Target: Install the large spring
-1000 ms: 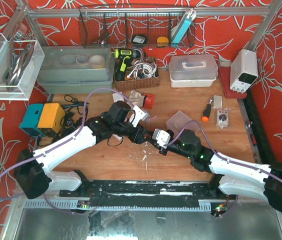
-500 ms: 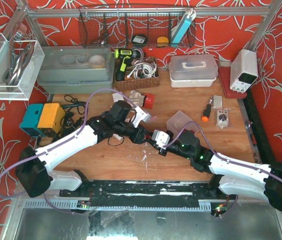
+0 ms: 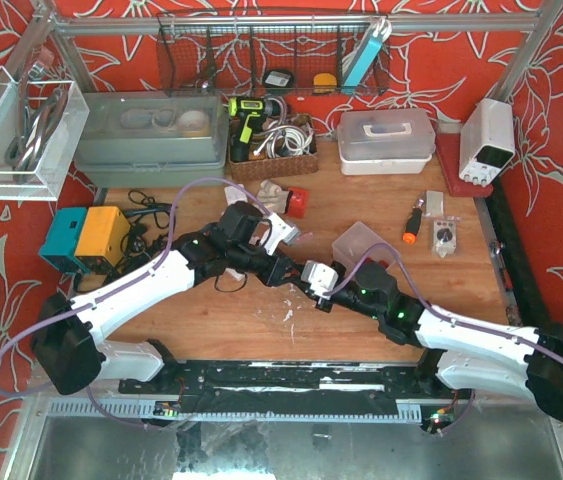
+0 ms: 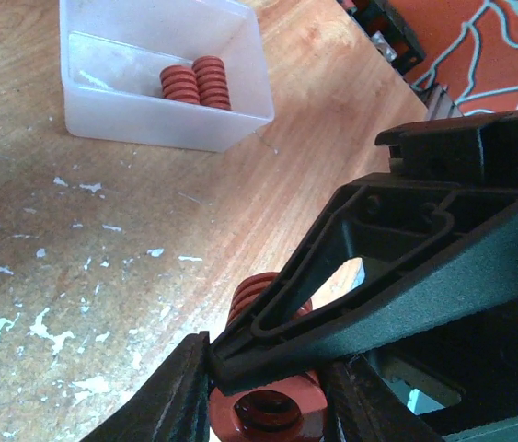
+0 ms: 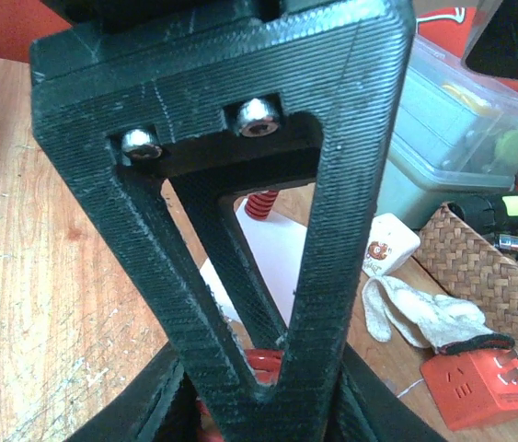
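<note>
Pinches the large spring [image 4: 268,419] tight in the left gripper [image 4: 268,391], near the clear tray [image 4: 162,138] holding two red springs [image 4: 196,83]. Meets it there with the right gripper [image 5: 259,405]; cannot tell that claw's state.

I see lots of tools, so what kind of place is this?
Probably a workshop bench: a drill, a screwdriver and a power supply sit around a scuffed wooden table.

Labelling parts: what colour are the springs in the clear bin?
Red-orange. The springs in the translucent bin show clearest in the left wrist view.
</note>
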